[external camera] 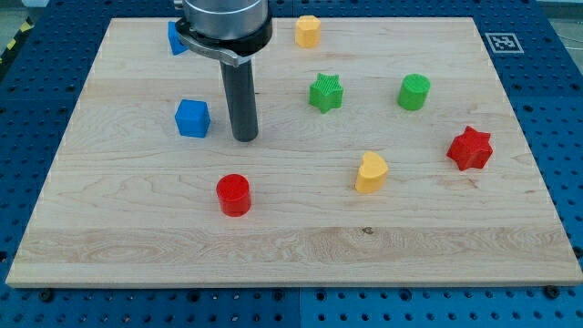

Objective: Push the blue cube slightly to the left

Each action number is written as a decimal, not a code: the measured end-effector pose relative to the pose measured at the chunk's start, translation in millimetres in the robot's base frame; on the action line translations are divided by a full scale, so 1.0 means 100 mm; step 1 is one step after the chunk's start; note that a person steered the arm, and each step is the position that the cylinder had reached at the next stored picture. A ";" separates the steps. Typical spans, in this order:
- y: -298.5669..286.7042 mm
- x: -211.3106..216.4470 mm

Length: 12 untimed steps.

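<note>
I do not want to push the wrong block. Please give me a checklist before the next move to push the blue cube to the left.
1. Target found: blue cube in view, ok.
2. My tip on the cube's right side for a leftward push: ok.
3. Tip touching the cube: small gap visible, not ok yet.
4. Path on the cube's left free of blocks: ok.
5. Other blue block, partly hidden behind the arm at the view's top, out of the path: ok.
6. Red cylinder below, away from the path: ok.
</note>
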<state>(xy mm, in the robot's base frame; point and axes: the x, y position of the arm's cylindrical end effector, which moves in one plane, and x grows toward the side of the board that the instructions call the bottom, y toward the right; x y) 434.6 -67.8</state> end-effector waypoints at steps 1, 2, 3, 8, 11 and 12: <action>-0.13 -0.17; -0.17 -0.21; -0.23 -0.15; -0.53 -0.15; -0.78 -0.25; -0.89 -0.25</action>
